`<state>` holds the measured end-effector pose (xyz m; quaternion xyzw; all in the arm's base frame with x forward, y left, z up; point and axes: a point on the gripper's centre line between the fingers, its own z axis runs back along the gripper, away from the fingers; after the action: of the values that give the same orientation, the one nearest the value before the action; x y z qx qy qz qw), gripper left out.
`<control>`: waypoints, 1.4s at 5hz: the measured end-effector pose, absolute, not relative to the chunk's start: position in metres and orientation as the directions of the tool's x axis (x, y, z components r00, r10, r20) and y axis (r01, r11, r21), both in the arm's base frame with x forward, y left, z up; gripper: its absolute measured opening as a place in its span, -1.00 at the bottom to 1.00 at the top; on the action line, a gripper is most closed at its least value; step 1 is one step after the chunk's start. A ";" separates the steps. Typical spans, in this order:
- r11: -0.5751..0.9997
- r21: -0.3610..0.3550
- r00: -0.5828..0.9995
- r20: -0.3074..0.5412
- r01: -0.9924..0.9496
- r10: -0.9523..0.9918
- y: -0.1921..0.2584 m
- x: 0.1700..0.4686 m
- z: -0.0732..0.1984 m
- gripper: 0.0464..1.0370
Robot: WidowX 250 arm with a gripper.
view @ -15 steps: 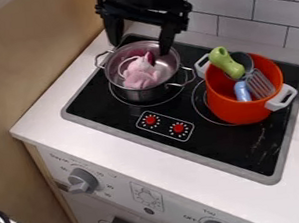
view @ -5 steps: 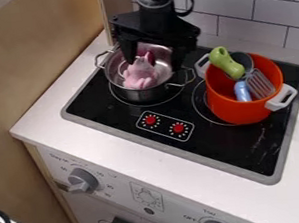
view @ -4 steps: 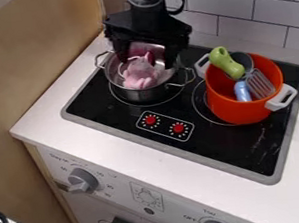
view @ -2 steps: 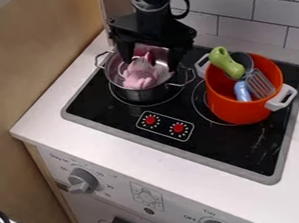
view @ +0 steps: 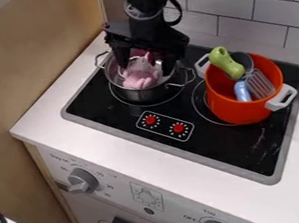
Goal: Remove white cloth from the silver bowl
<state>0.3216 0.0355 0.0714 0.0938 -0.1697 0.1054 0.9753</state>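
Upper left of centre in the frame, the black gripper [view: 146, 68] is positioned over the silver bowl [view: 139, 95], its fingers spread apart. Pink cloth [view: 140, 79] lies inside the bowl, below and between the fingers; contact with them cannot be determined. Right of centre, an orange-red pot [view: 234, 110] stands on the black cooktop [view: 116, 121], containing a green-handled utensil [view: 226, 63] and a blue item [view: 242, 91].
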 end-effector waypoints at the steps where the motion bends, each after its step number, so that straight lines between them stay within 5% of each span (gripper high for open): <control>1: 0.961 0.146 0.920 0.353 -0.234 0.170 0.039 0.320 0.065 0.92; 5: 0.966 0.124 0.918 0.357 -0.228 0.171 0.049 0.317 0.056 0.86; 7: 0.969 0.107 0.934 0.309 -0.223 0.181 0.055 0.311 0.053 -0.12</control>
<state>0.3108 0.0551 0.0533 0.0704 -0.1500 0.1030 0.9808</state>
